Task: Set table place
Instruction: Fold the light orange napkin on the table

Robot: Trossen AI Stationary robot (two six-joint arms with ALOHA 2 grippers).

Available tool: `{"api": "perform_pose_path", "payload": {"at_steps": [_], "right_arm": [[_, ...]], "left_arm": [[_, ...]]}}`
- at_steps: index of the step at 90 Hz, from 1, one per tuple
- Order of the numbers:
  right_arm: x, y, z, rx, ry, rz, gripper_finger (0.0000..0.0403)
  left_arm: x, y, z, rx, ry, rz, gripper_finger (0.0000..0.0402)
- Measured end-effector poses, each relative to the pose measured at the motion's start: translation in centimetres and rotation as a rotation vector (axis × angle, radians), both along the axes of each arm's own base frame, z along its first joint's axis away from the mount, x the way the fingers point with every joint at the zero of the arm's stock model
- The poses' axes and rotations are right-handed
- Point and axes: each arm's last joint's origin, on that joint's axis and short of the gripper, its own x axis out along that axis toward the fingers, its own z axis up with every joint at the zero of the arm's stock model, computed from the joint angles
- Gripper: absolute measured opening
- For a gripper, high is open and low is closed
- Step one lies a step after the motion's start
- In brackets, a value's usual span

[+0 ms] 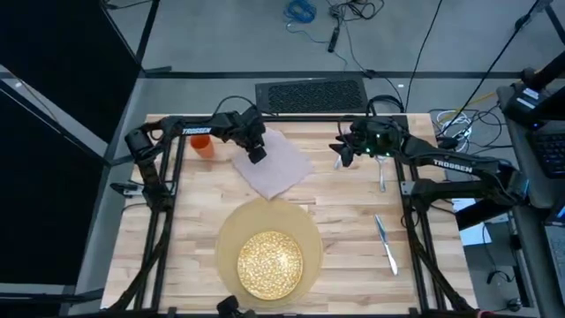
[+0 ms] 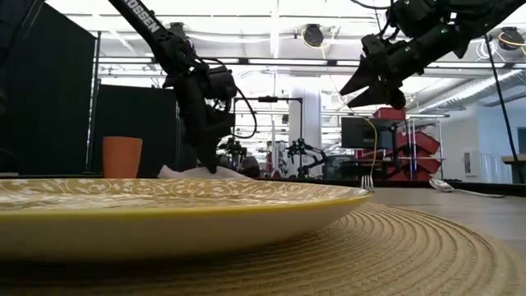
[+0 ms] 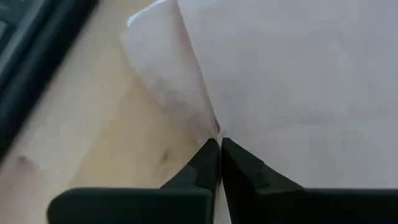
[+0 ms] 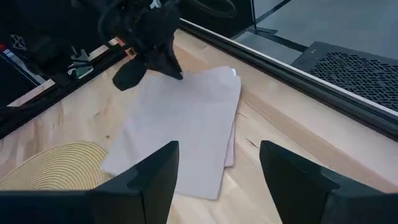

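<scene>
The pinkish-grey napkin (image 1: 281,168) lies flat on the table (image 1: 353,265) beyond the tan mat (image 1: 231,231), which carries the gold-speckled plate (image 1: 269,262). My left gripper (image 1: 257,155) points down at the napkin's far-left edge, shut on the cloth. My right gripper (image 2: 371,87) hangs open above the table, right of the napkin, holding nothing. The orange cup (image 1: 202,145) stands at the far left. A fork (image 1: 381,174) lies under the right arm, and more steel cutlery (image 1: 386,243) lies to the right of the mat. My left gripper pinches the napkin's far-left edge (image 3: 208,118) between its two fingertips (image 3: 205,155). The fingers come from above, pointing down. At the tips the cloth is drawn up into a small ridge, with a flap (image 3: 163,68) turned up beside it. The remainder stays on the table.
A black rail frame (image 1: 168,177) runs along both sides of the table, with the arm bases on it. A dark grille (image 1: 311,94) lies beyond the far edge. Bare wood shows between napkin and fork and at the near right.
</scene>
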Motion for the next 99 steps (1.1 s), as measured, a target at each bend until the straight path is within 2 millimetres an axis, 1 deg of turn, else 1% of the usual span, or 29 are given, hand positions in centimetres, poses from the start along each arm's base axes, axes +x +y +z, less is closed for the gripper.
{"api": "perform_pose_path", "payload": {"at_steps": [11,24,54,68,80,91,99], "right_arm": [[0.0,0.0,0.0,0.001,-0.001,0.000,0.0210],[0.0,0.0,0.0,-0.005,0.002,0.003,0.0210],[0.0,0.0,-0.1,-0.008,0.017,0.009,0.0210],[0.0,0.0,-0.1,-0.013,0.019,0.012,0.0210],[0.0,0.0,-0.1,-0.013,0.019,0.012,0.0210],[0.1,0.3,-0.2,-0.007,0.027,0.032,0.0210],[0.5,0.6,-0.5,-0.018,0.047,0.066,0.0210]], "left_arm": [[0.6,0.1,0.3,0.028,-0.054,-0.015,0.0001],[1.4,-0.4,0.5,-0.011,-0.140,-0.102,0.0001],[1.8,-0.2,0.9,0.048,-0.173,-0.095,0.0000],[1.9,-0.2,1.7,0.079,-0.208,-0.095,0.0000],[1.5,0.1,2.3,0.107,-0.206,-0.066,0.0000],[1.0,0.3,2.7,0.145,-0.173,-0.027,0.0000],[0.7,0.4,2.6,0.153,-0.139,0.000,0.0000]]}}
